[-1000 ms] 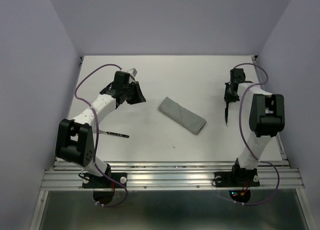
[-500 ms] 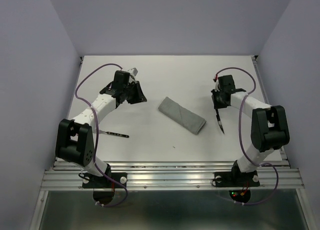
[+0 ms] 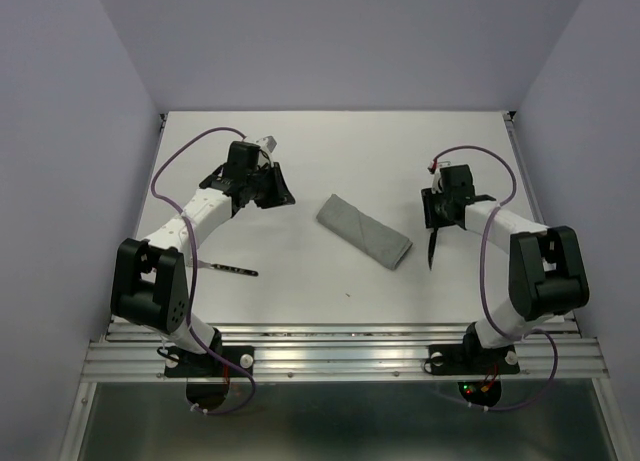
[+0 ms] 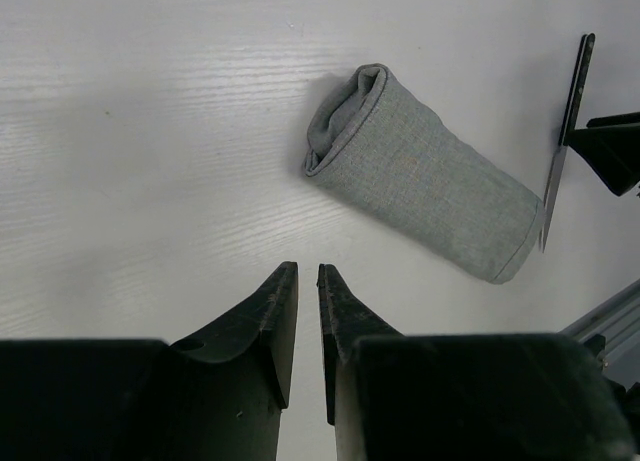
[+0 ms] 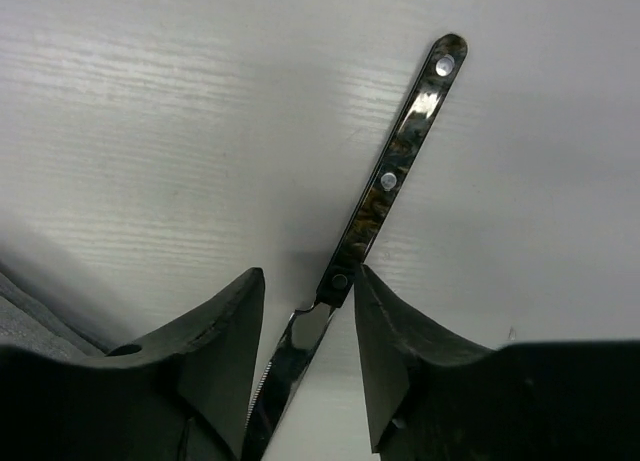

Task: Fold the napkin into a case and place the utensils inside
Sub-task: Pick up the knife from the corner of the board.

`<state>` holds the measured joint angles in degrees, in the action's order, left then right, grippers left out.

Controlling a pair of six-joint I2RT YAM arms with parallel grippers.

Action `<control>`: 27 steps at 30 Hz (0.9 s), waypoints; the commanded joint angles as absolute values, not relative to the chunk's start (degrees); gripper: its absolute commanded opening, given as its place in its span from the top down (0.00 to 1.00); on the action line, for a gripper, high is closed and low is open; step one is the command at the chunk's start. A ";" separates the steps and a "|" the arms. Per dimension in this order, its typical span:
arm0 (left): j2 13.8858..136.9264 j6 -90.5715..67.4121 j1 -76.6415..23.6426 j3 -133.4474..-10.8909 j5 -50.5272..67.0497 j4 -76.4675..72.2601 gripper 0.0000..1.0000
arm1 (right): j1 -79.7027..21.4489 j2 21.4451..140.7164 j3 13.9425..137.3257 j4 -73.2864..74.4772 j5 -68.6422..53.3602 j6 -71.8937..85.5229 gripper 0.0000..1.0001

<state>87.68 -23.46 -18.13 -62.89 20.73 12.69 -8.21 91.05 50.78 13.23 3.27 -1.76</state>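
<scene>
Fingers [image 5: 215,331] on my right gripper [image 5: 308,279] stand apart with a knife [image 5: 385,181] between them, just right of the case [image 3: 364,231]. My left gripper [image 4: 303,281] hovers well left of the case, fingers barely apart, empty.

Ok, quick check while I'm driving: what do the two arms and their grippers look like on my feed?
They match. The left arm and right arm have white links between bulky black joint housings, with a purple cable looping along each. The left gripper and right gripper are black, each with two smooth, tapered, wedge-shaped fingers. No markings visible.
</scene>
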 commanded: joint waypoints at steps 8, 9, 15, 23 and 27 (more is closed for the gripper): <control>85.61 -23.20 -18.02 -63.81 21.62 11.60 0.75 | -7.82 86.22 51.16 12.66 7.90 3.42 0.40; 85.69 -23.20 -18.02 -63.72 21.62 11.69 0.75 | -7.82 86.13 50.89 12.66 8.52 4.30 0.38; 85.78 -23.03 -18.02 -63.72 21.80 11.51 0.75 | -7.82 88.24 50.89 13.27 10.37 10.80 0.37; 85.17 -22.68 -18.02 -63.19 21.53 11.78 0.75 | -7.29 95.62 53.52 13.80 9.84 12.83 0.57; 85.08 -22.76 -18.02 -62.84 21.62 11.60 0.75 | -7.29 96.85 53.79 14.59 9.49 12.57 0.67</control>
